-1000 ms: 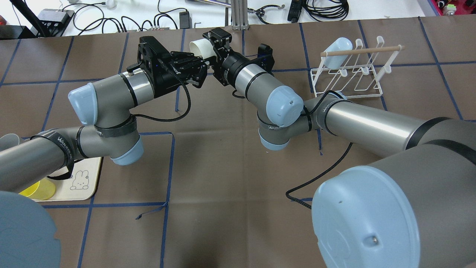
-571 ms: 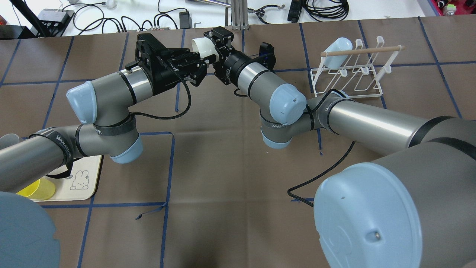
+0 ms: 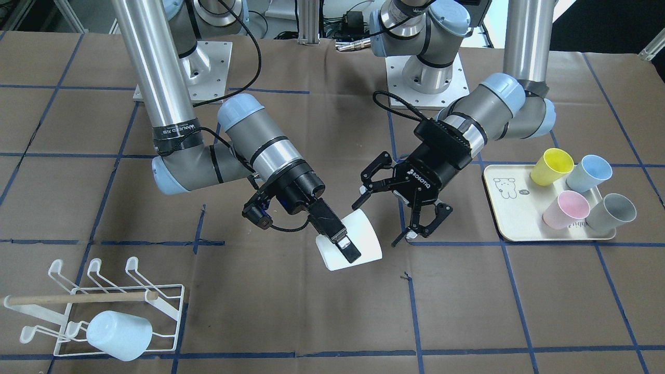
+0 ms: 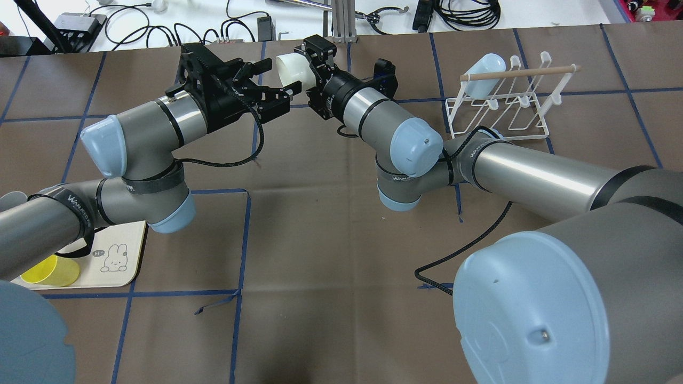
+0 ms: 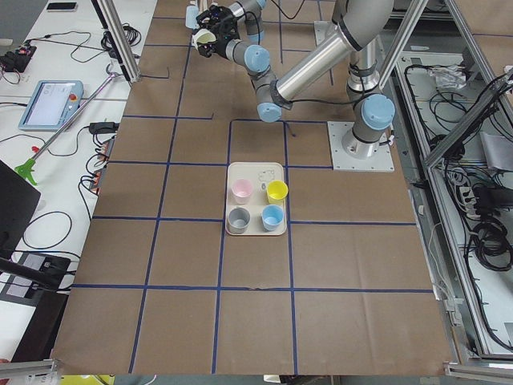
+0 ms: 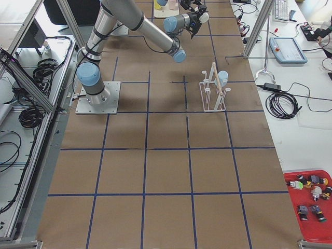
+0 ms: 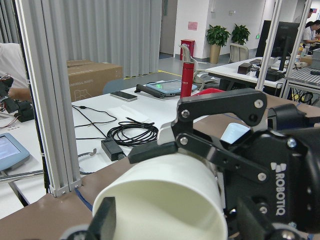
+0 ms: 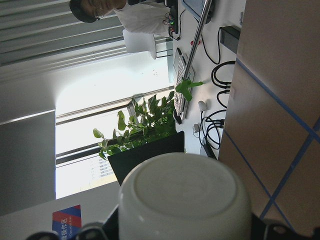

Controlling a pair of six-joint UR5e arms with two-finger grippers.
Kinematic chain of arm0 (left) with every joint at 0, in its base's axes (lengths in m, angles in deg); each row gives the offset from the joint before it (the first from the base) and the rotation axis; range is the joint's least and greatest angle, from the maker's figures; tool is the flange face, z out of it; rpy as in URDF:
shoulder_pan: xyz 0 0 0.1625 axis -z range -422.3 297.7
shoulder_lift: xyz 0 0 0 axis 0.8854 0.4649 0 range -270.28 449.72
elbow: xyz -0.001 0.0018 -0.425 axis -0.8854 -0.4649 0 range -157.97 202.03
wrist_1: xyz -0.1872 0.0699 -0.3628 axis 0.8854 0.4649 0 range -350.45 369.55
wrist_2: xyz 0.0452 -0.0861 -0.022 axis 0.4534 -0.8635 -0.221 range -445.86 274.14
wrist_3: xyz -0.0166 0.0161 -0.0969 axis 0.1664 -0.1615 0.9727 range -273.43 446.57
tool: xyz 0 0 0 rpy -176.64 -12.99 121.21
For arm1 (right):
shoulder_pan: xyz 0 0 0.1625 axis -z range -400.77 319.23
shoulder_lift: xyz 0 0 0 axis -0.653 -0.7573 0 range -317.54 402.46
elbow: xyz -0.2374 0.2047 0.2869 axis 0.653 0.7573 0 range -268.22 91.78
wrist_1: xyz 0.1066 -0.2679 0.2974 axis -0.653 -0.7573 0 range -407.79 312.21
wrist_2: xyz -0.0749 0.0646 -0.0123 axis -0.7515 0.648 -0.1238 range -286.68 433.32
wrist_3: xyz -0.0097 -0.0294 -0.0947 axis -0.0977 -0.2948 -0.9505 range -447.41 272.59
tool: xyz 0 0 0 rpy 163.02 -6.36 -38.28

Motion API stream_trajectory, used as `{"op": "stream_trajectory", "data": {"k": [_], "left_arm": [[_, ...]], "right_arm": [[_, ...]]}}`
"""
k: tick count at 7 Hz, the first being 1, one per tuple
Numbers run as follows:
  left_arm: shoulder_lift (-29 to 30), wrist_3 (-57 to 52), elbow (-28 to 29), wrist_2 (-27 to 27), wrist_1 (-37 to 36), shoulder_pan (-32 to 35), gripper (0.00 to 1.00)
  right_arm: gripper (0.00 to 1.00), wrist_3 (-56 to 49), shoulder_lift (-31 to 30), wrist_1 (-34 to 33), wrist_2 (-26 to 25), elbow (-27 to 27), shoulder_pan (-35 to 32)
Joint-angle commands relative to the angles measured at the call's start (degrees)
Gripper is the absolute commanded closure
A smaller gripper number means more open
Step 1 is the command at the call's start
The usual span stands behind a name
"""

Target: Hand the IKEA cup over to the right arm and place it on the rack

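Note:
The white IKEA cup [image 3: 358,234] hangs on its side above the table's middle. My right gripper [image 3: 347,248], on the arm with slim flat fingers, is shut on the cup. The cup also shows in the overhead view [image 4: 287,68], with the right gripper [image 4: 316,56] beside it. My left gripper [image 3: 377,224], marked ROBOTIQ, is open, its fingers spread close by the cup's other end without gripping it. It shows in the overhead view [image 4: 275,80] too. The left wrist view shows the cup [image 7: 165,200] up close. The right wrist view shows its base [image 8: 185,200]. The white wire rack [image 3: 156,306] stands apart on the right arm's side.
A pale blue cup [image 3: 118,335] hangs on the rack [image 4: 528,130]. A cream bear tray [image 3: 511,208] on the left arm's side holds yellow [image 3: 552,166], blue [image 3: 588,173], pink [image 3: 565,209] and grey [image 3: 613,213] cups. Cables lie past the table's far edge.
My left gripper has spread its fingers and drawn back to the left, away from the cup. The cup stays in my right gripper, which has shifted only slightly.

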Motion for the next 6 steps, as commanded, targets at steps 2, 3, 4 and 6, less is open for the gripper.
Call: {"op": "stream_trajectory", "data": {"k": [2, 3, 4, 6], "left_arm": [[-5.3, 0.0, -6.6, -7.0, 0.5, -10.3, 0.03], [-5.8, 0.0, -7.1, -7.1, 0.7, -11.9, 0.02], [-6.2, -0.1, -6.8, -7.0, 3.2, -12.1, 0.01], [-13.2, -0.7, -5.7, -0.1, 18.7, -12.0, 0.01]], "right_arm": [[0.61, -0.1, -0.3, -0.1, 2.8, -0.3, 2.2], [0.61, -0.1, -0.5, -0.2, 4.9, -0.3, 3.0], [0.61, -0.1, -0.9, -0.3, 5.2, -1.3, 3.7], [0.63, -0.6, -4.4, -0.1, 5.1, -4.6, 5.1]]}}
